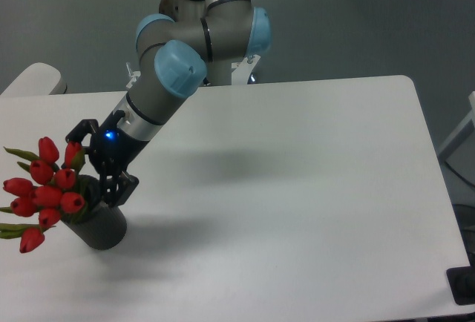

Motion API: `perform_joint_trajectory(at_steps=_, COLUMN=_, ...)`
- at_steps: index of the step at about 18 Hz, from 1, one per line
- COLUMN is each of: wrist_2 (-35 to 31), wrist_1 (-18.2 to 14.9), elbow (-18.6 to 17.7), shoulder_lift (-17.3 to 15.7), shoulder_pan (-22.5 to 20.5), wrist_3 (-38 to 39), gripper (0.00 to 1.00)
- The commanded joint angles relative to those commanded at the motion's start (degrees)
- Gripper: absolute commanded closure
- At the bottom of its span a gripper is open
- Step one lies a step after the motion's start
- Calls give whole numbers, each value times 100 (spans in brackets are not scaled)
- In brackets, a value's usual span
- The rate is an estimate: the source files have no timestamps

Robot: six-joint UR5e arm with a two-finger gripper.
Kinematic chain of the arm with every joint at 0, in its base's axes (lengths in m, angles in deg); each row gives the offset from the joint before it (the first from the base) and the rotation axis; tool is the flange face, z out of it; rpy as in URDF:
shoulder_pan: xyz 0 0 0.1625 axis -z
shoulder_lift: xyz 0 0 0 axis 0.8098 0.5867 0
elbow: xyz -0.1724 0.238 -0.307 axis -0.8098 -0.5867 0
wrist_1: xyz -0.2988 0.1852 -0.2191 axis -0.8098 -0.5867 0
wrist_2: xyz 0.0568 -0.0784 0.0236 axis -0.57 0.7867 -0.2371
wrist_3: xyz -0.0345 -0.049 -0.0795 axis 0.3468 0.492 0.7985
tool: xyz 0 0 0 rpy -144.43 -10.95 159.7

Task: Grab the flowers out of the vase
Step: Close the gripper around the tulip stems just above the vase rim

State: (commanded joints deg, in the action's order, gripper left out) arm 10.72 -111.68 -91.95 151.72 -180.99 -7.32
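Reaching down and to the left across the white table (pixel 312 188), the UR5e arm (pixel 174 62) holds its two-finger gripper (pixel 95 165) right at the upper right edge of the tulip bunch (pixel 46 188). The gripper is released: its two black fingers stand spread, one up by the topmost right bud and the other low against the rim of the vase (pixel 100 222). Whether either finger already touches a bud or stem cannot be told from this view.

The tulips sit in the dark ribbed vase near the table's left front edge. The red buds lean out up and to the left of the vase mouth, with narrow green leaves trailing off toward the left edge. So the bunch's long axis runs from the vase hole at lower right up toward the upper left, and the stems near the mouth are mostly hidden behind the buds and the gripper.

The flowers lie just left of and slightly below the open jaws. By this reading the grasp is not yet made; the next move likely needs a small advance leftward so the fingers straddle the stems across that axis before closing.
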Motion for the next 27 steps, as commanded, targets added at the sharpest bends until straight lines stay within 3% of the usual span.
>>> perform_joint_trajectory(at_steps=11, wrist_2=237, wrist_1=9, elbow=62, shoulder_lift=167, shoulder_pan=106, wrist_3=53, gripper=0)
perform_joint_trajectory(at_steps=12, wrist_2=237, wrist_1=9, elbow=62, shoulder_lift=167, shoulder_pan=97, wrist_3=53, gripper=2)
perform_joint_trajectory(at_steps=15, wrist_2=237, wrist_1=9, elbow=70, shoulder_lift=158, shoulder_pan=88, wrist_3=53, gripper=23)
perform_joint_trajectory(at_steps=20, wrist_2=237, wrist_1=9, elbow=70, shoulder_lift=150, shoulder_pan=79, wrist_3=53, gripper=49)
perform_joint_trajectory(at_steps=27, wrist_2=255, wrist_1=9, elbow=105, shoulder_lift=114, shoulder_pan=62, wrist_3=70, gripper=59)
